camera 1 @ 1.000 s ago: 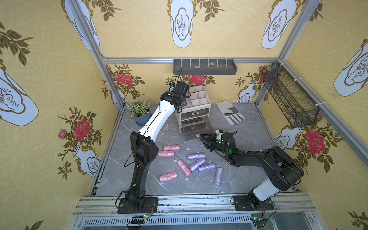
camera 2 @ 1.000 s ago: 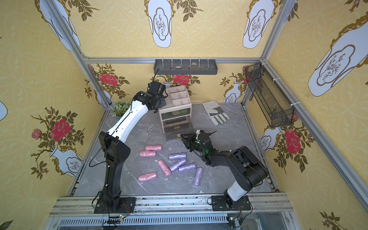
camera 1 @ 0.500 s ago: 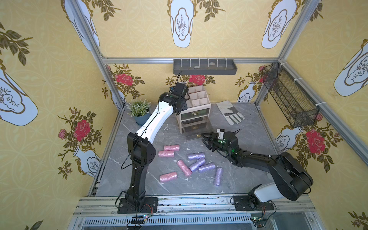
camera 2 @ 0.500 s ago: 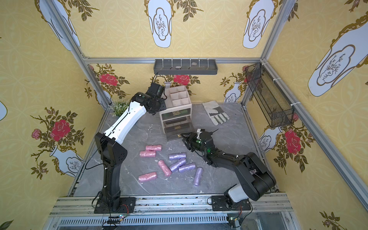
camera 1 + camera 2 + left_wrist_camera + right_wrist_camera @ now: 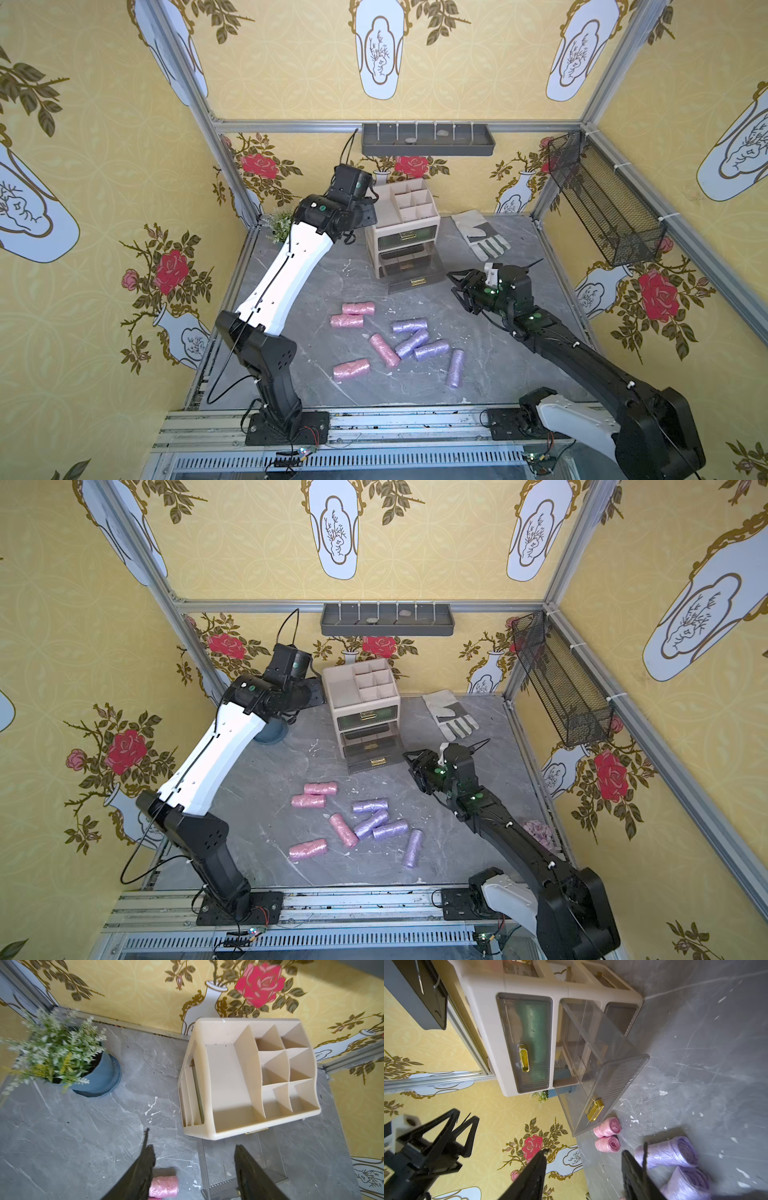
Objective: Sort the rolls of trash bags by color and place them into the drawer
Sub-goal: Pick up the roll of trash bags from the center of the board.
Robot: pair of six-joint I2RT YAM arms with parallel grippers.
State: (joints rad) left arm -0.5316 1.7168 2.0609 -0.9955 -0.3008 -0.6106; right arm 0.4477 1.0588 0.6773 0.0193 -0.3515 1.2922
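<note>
Smoky clear plastic: the middle drawer (image 5: 409, 270) of the chest (image 5: 388, 232) stands pulled out, empty. Both claws have just spread and hold nothing, the right gripper (image 5: 583, 1163) backed off to the drawer's right, the left gripper (image 5: 193, 1159) above the chest's left. Pink rolls (image 5: 358, 308) and lilac rolls (image 5: 409, 325) on the near table (image 5: 316, 291) can now go in.

Both top views look steeply down from high above the front rail, taking in the whole desk (image 5: 316, 282) and the back wall; the 2 nearly coincide. The left wrist view hangs close above the drawer chest (image 5: 228, 1084) and its divided tray, with a potted plant (image 5: 56, 1053) beside it. The right wrist view, low and rolled sideways, faces the drawer fronts from nearby. Both wrist views share the pink rolls (image 5: 607, 1144).
</note>
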